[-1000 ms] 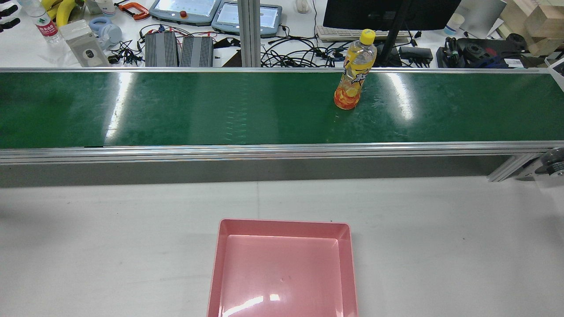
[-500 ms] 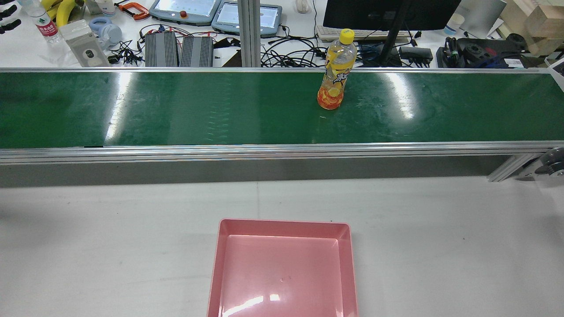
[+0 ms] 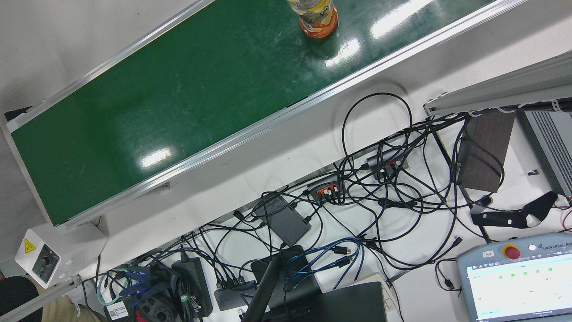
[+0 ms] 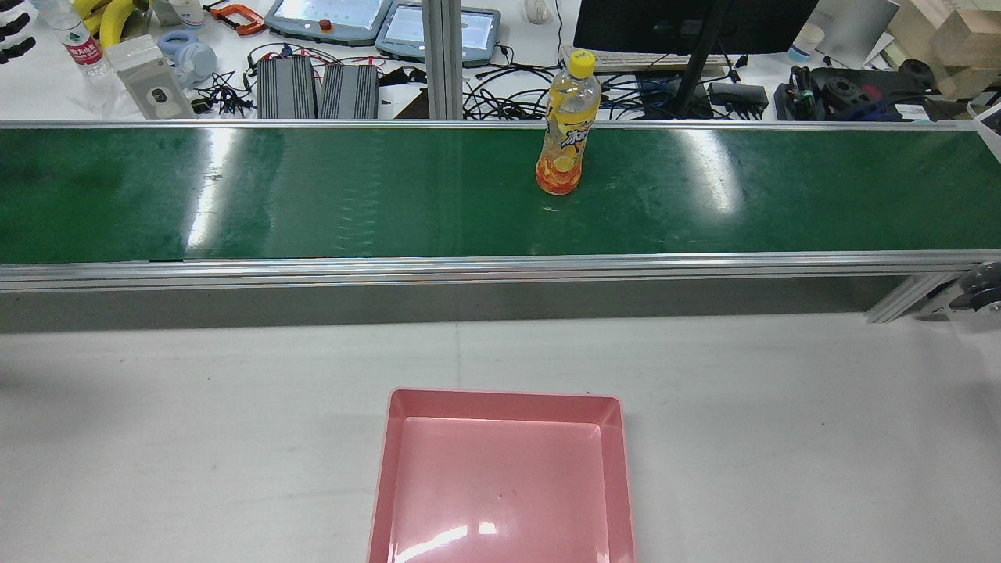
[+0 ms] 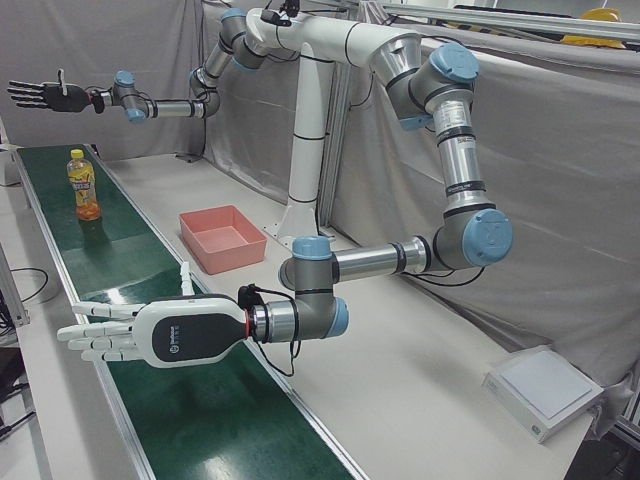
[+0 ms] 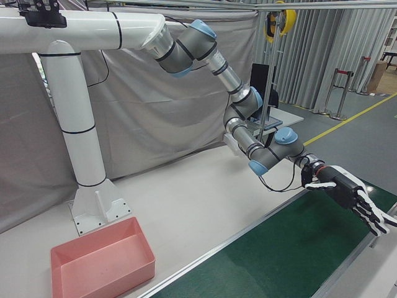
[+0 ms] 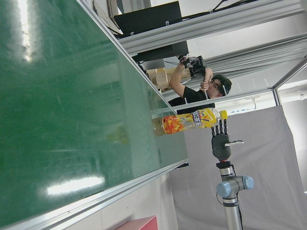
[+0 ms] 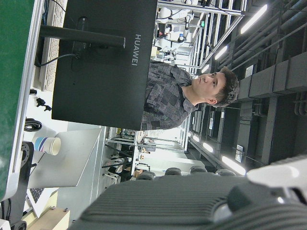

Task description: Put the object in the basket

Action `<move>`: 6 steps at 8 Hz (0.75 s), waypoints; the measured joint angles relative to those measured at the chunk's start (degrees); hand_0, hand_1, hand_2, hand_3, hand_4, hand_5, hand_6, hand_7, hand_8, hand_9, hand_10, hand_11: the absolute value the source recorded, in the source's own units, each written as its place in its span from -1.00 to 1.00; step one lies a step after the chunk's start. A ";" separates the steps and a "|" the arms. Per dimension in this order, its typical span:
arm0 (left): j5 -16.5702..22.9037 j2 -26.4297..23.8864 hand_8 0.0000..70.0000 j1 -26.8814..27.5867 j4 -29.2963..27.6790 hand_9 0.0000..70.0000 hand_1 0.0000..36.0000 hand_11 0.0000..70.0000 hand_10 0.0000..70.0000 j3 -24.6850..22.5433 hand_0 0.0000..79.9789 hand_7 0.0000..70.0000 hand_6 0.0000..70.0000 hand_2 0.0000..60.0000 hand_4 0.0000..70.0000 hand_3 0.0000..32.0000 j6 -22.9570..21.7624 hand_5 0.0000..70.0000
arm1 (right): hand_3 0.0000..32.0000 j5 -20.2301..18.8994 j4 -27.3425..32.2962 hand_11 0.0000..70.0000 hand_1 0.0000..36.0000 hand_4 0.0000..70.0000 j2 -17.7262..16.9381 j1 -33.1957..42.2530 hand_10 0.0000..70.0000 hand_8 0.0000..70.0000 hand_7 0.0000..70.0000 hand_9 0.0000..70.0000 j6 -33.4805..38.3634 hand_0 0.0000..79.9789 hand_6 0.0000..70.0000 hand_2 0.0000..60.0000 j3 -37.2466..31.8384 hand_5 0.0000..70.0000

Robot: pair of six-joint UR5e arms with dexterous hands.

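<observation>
A yellow-capped orange drink bottle (image 4: pixel 565 133) stands upright on the green conveyor belt (image 4: pixel 313 195), a little right of centre in the rear view. It also shows in the front view (image 3: pixel 316 15), the left-front view (image 5: pixel 84 185) and the left hand view (image 7: pixel 192 120). The pink basket (image 4: pixel 500 400) is empty on the white table in front of the belt. My left hand (image 5: pixel 150 335) is open and flat above the belt's near end in the left-front view, far from the bottle. My right hand (image 5: pixel 45 95) is open above the far end, beyond the bottle.
The belt's aluminium rail (image 4: pixel 500 266) runs between the belt and the basket. The white pedestal (image 5: pixel 305 190) stands behind the basket. Cables, teach pendants (image 4: pixel 328 19) and a monitor (image 4: pixel 688 23) crowd the desk beyond the belt. A person (image 8: pixel 192 96) stands there.
The bottle has travelled leftward along the belt in the rear view, still upright. The basket has not moved.
</observation>
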 measured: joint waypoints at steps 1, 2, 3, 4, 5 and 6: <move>0.00 -0.03 -0.87 -0.09 0.02 -0.79 -0.56 -0.71 -0.82 0.00 0.23 -1.00 -1.00 -1.00 -0.55 -1.00 0.00 -0.78 | -1.00 0.00 0.00 -1.00 -1.00 -1.00 0.00 0.00 -1.00 -1.00 -1.00 -1.00 0.02 -1.00 -1.00 -1.00 0.02 -1.00; 0.00 -0.05 -0.86 -0.13 0.02 -0.78 -0.55 -0.71 -0.82 0.00 0.23 -1.00 -1.00 -1.00 -0.53 -1.00 0.01 -0.76 | -1.00 0.00 0.00 -1.00 -1.00 -1.00 0.00 0.00 -1.00 -1.00 -1.00 -1.00 0.02 -1.00 -1.00 -1.00 0.04 -1.00; 0.00 -0.05 -0.85 -0.15 0.02 -0.76 -0.55 -0.71 -0.82 0.00 0.22 -1.00 -1.00 -1.00 -0.52 -1.00 0.01 -0.75 | -1.00 0.00 0.00 -1.00 -1.00 -1.00 0.00 0.00 -1.00 -1.00 -1.00 -1.00 0.02 -1.00 -1.00 -1.00 0.03 -1.00; 0.00 -0.06 -0.85 -0.21 0.02 -0.75 -0.57 -0.71 -0.82 0.00 0.22 -1.00 -1.00 -1.00 -0.53 -1.00 0.00 -0.75 | -1.00 0.00 0.00 -1.00 -1.00 -1.00 0.00 0.00 -1.00 -1.00 -1.00 -1.00 0.02 -1.00 -1.00 -1.00 0.03 -1.00; 0.00 -0.06 -0.85 -0.23 0.02 -0.75 -0.62 -0.71 -0.82 0.00 0.22 -1.00 -1.00 -1.00 -0.52 -1.00 0.01 -0.74 | -1.00 0.00 0.00 -1.00 -1.00 -1.00 0.00 0.00 -1.00 -1.00 -1.00 -1.00 0.02 -1.00 -1.00 -1.00 0.04 -1.00; -0.03 -0.04 -0.85 -0.29 0.02 -0.75 -0.61 -0.71 -0.82 0.04 0.22 -1.00 -1.00 -1.00 -0.53 -1.00 0.01 -0.74 | -1.00 0.00 0.00 -1.00 -1.00 -1.00 0.00 0.00 -1.00 -1.00 -1.00 -1.00 0.02 -1.00 -1.00 -1.00 0.05 -1.00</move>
